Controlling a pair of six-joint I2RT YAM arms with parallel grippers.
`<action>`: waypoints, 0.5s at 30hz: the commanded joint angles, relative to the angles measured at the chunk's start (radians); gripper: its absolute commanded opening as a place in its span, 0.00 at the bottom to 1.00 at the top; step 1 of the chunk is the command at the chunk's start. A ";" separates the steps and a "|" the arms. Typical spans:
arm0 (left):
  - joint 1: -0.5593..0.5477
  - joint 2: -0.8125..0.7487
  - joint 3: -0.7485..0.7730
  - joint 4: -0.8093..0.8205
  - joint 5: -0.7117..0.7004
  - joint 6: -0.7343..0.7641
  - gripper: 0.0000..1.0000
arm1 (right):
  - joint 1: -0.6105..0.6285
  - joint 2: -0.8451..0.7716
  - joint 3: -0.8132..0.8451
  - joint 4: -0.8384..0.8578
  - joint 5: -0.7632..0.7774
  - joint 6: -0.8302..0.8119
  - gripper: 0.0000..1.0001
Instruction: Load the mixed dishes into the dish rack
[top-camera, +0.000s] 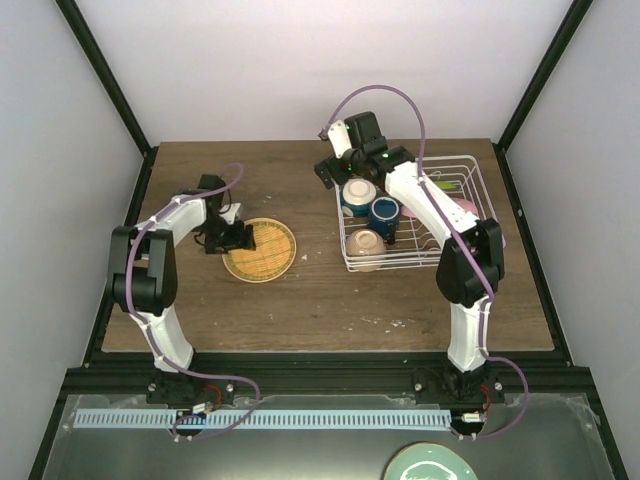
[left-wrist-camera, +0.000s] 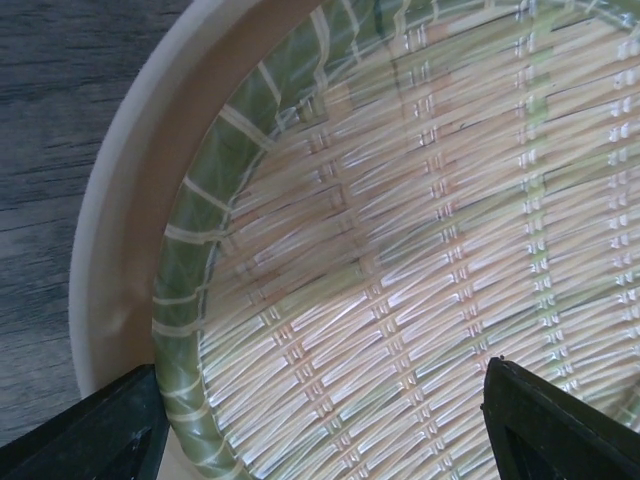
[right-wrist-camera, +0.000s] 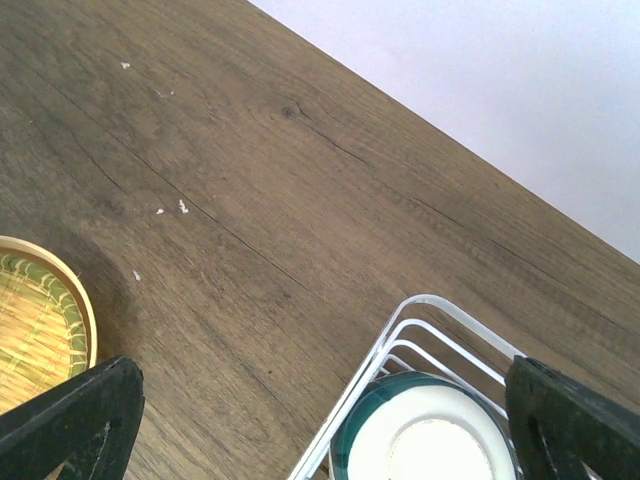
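Observation:
The woven-pattern yellow plate (top-camera: 262, 250) lies flat on the table, left of the dish rack (top-camera: 478, 188). My left gripper (top-camera: 228, 238) is at the plate's left edge and open. In the left wrist view the woven plate (left-wrist-camera: 420, 230) fills the frame, with one finger (left-wrist-camera: 95, 430) outside the rim and the other (left-wrist-camera: 560, 420) over the weave. The rack holds an upturned bowl (top-camera: 359, 192), a dark blue mug (top-camera: 385, 212), a cream bowl (top-camera: 365, 246) and a pink plate (top-camera: 462, 207). My right gripper (top-camera: 335, 172) hangs open and empty above the rack's far left corner (right-wrist-camera: 420, 315).
A pale teal plate (top-camera: 432, 462) lies off the table at the near edge, by the right arm's base. Bare wood separates the woven plate (right-wrist-camera: 35, 335) from the rack. Walls stand close behind and to both sides of the table.

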 joint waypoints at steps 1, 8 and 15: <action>-0.001 0.025 0.023 -0.010 -0.064 0.020 0.87 | 0.010 0.003 0.016 -0.018 0.022 -0.019 1.00; -0.005 0.056 0.004 0.019 -0.043 0.015 0.74 | 0.022 0.010 0.016 -0.025 0.054 -0.047 0.99; -0.006 0.061 -0.022 0.031 -0.004 0.010 0.22 | 0.040 0.020 0.019 -0.037 0.099 -0.077 0.99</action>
